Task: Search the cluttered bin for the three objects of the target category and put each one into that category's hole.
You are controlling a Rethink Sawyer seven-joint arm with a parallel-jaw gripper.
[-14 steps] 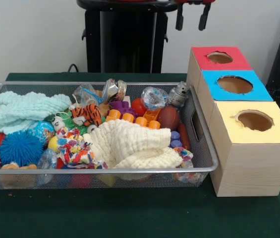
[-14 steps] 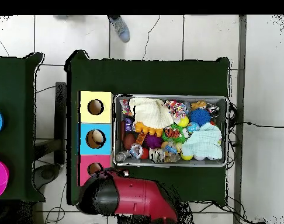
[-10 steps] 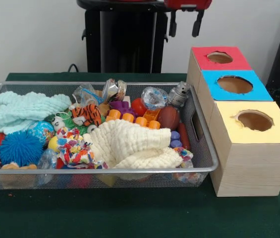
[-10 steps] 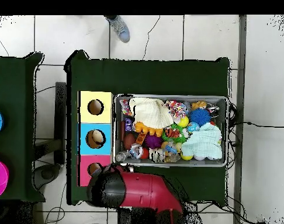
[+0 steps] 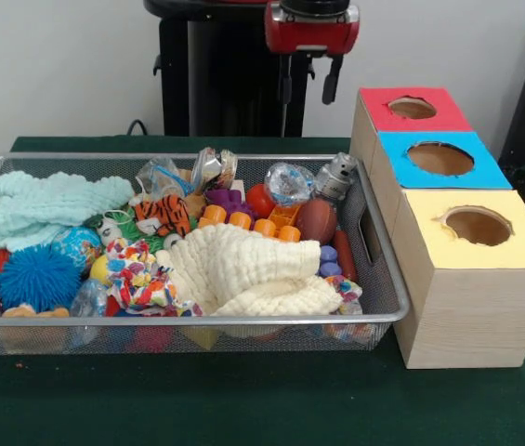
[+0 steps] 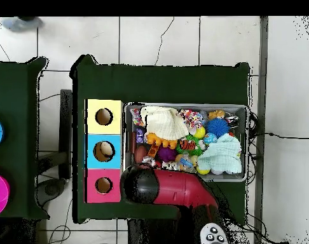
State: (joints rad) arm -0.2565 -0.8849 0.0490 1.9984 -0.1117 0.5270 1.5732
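Front view: the gripper (image 5: 309,81) hangs from a red wrist above the far edge of the wire mesh bin (image 5: 385,279), its two dark fingers (image 5: 332,81) pointing down, spread apart and holding nothing. It is well above the bin's contents, over the end nearest the boxes.

The bin rests on a green table cloth (image 5: 243,400) and is heaped with mixed items. A cream muslin cloth (image 5: 243,271) lies at the front centre, with a pale mint knitted cloth (image 5: 44,206) at the opposite end from the boxes. In front of the mint cloth sits a spiky blue ball (image 5: 37,276). A tiger toy (image 5: 163,214) lies mid-bin beside a row of orange blocks (image 5: 248,223). A brown ball (image 5: 316,220) and a small silver robot figure (image 5: 334,177) occupy the corner below the gripper.

Beside the bin stand three boxes in a row, each with a round hole on top: a red-topped box (image 5: 409,108) farthest away, a blue-topped box (image 5: 439,158) in the middle, a yellow-topped box (image 5: 476,226) nearest.

Overhead view: the red arm (image 6: 176,189) overlaps the bin's near corner (image 6: 241,178), its black end just beside the red-topped box (image 6: 103,185). A pale object shows inside the blue-topped box's hole (image 6: 104,150). Which bin items belong to the target category cannot be told.
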